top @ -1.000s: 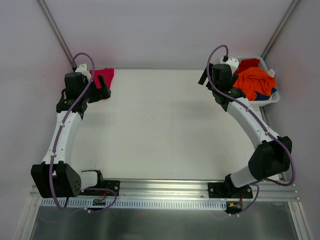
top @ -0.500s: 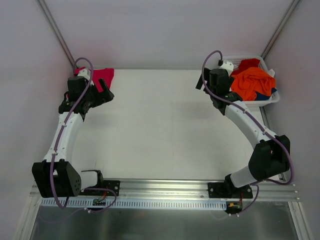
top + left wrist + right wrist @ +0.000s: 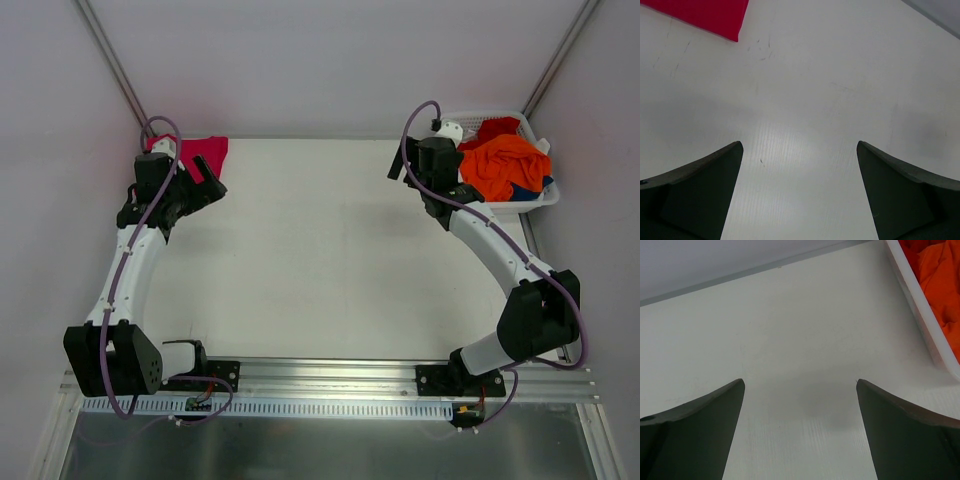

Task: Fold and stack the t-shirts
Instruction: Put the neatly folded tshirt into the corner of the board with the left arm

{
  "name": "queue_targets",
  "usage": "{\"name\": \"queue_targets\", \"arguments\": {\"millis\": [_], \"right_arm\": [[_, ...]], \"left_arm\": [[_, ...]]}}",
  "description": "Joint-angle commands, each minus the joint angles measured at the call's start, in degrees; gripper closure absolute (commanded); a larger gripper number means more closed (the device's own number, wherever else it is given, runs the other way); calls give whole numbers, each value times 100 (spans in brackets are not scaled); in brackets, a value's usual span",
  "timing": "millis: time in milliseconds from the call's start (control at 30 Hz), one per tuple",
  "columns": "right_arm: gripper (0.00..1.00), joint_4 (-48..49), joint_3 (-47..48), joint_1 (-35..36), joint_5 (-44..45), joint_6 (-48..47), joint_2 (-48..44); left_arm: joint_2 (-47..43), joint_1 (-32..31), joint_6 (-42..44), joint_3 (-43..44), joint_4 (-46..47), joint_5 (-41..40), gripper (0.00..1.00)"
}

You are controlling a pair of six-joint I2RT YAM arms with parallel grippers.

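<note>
On the white table [image 3: 320, 250], which fills the middle of the overhead view, everything else sits toward the far corners. The two arms reach from the table's near edge up its two sides, the left arm to the far left corner and the right arm toward the far right corner. At the table's far right corner stands a white basket [image 3: 535, 203], its left wall also showing as a white strip in the right wrist view. Heaped inside it, an orange t-shirt [image 3: 508, 162] lies on top, with a red t-shirt [image 3: 497, 128] showing behind it toward the far wall and a sliver of a blue t-shirt [image 3: 543, 183] at the basket's right side. At the table's far left corner lies a magenta-pink t-shirt [image 3: 205, 152], flat on the surface; in the left wrist view only its corner shows, with straight edges, well ahead of the fingers. The left gripper [image 3: 800, 192] hangs over bare table just beside that shirt, its jaws spread wide with nothing between them. The right gripper [image 3: 800, 432] hovers over bare table just left of the basket, its jaws likewise spread wide and empty, touching neither the basket nor the clothes. Faint scuff marks [image 3: 762, 50] dot the table near the pink shirt's corner.
</note>
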Motion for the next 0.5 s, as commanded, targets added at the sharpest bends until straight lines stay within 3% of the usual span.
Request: {"name": "queue_targets", "arguments": {"millis": [0,100,233,333,467], "right_arm": [[1,306,162,47,-229,71,-119],[0,165,258,74,-536,184,-57],[1,288,425,292,-1808,-8,153],[0,175,855,583,-2504,-254,531],[2,147,1610,838,-2584,-247,1120]], "left_arm": [[61,-30,-6,41,67,-44,1],[194,-30,197,120,32,89,1],[247,48,320,339,32,-332,1],[466,311,312,646,41,25,1],[984,365,207,1059,58,543,1]]}}
